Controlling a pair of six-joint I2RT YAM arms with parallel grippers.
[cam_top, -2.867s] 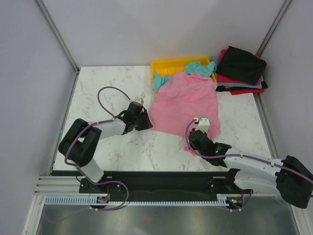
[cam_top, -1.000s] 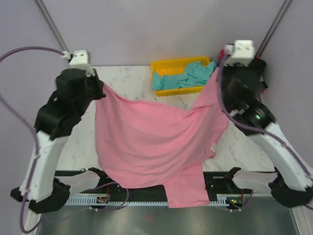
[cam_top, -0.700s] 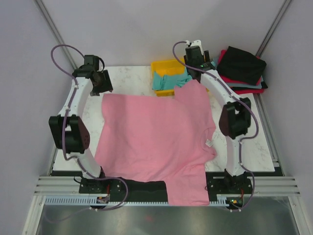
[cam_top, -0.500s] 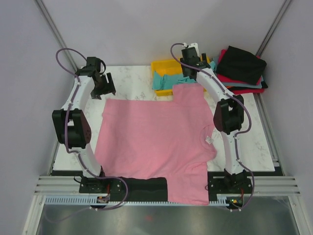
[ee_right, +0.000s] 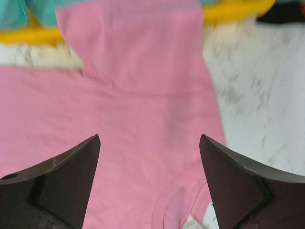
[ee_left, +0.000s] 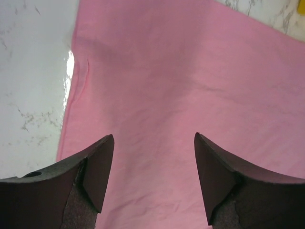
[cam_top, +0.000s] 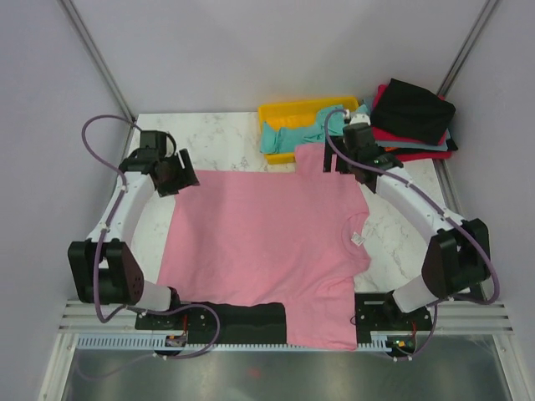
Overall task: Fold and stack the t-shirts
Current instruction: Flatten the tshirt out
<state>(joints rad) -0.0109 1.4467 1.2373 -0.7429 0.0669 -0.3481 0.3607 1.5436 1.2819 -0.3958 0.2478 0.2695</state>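
Note:
The pink t-shirt (cam_top: 267, 242) lies spread flat across the table, one sleeve (cam_top: 322, 322) hanging over the near edge and the other (cam_top: 322, 159) touching the tray. My left gripper (cam_top: 184, 175) hovers open over its far left corner with nothing between the fingers; the left wrist view shows pink cloth (ee_left: 190, 71) under the left gripper (ee_left: 153, 138). My right gripper (cam_top: 344, 163) is open above the far sleeve, and the right wrist view shows the right gripper (ee_right: 150, 137) above the pink cloth (ee_right: 143, 86). A teal t-shirt (cam_top: 292, 135) lies crumpled in the tray. A folded black t-shirt (cam_top: 414, 113) sits on a red one (cam_top: 422, 154).
The yellow tray (cam_top: 292, 109) stands at the far edge, right of centre. The stack of folded shirts sits at the far right corner. Bare marble table (cam_top: 217, 138) shows at the far left and along the right side (cam_top: 401, 225).
Both arms held the pink t-shirt up by its corners, then laid it flat. Both grippers opened and let go. The arms have drawn back slightly toward the near side.

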